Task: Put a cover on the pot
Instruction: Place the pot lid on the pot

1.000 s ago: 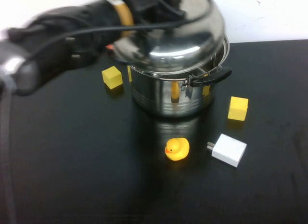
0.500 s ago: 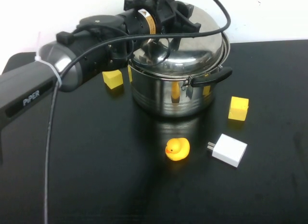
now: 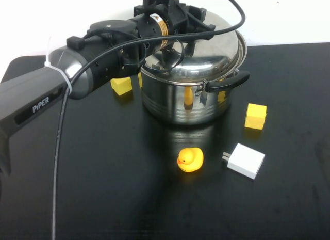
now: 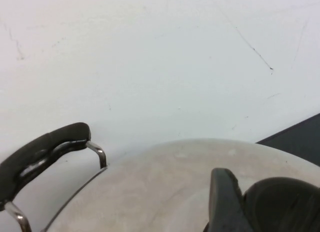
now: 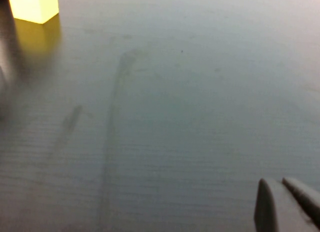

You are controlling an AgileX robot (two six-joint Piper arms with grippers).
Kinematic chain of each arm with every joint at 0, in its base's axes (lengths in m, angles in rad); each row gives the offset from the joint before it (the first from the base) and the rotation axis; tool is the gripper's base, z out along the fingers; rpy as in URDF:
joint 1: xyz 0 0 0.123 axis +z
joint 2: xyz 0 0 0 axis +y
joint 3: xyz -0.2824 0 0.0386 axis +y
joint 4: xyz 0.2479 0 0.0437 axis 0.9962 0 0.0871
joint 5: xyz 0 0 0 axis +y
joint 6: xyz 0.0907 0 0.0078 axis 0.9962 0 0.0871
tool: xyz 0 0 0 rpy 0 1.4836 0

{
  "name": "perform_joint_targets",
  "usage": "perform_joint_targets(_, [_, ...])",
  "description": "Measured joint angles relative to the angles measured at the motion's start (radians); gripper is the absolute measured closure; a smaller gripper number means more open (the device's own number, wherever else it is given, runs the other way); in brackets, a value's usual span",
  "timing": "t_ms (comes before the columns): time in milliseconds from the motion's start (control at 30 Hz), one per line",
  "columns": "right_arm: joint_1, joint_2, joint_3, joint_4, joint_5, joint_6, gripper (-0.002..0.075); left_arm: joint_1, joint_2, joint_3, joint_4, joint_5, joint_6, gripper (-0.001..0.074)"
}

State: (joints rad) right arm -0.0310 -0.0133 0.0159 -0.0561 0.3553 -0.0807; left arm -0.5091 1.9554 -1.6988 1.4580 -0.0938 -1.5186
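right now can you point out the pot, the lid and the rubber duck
pot (image 3: 178, 103), high view, on its shiny front wall.
lid (image 3: 206, 54), high view, on the dome's bare right side.
rubber duck (image 3: 190, 159), high view, on its body.

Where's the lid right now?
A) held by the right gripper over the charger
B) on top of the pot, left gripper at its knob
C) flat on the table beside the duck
B: the lid sits on the pot, with the left gripper at its top; the right gripper is over bare table.
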Motion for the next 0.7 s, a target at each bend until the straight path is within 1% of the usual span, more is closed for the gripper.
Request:
perform_joint_targets(333, [0.000,0.000,0.000,0.000,0.000,0.000,0.0728,0.000,0.011,-0.004,-0.004,0.002,-0.080,0.0416])
perform_joint_targets(700, [0.000,0.000,0.000,0.000,0.000,0.000,0.0728,0.000,0.013,-0.006,0.010,0.000,-0.093,0.0413])
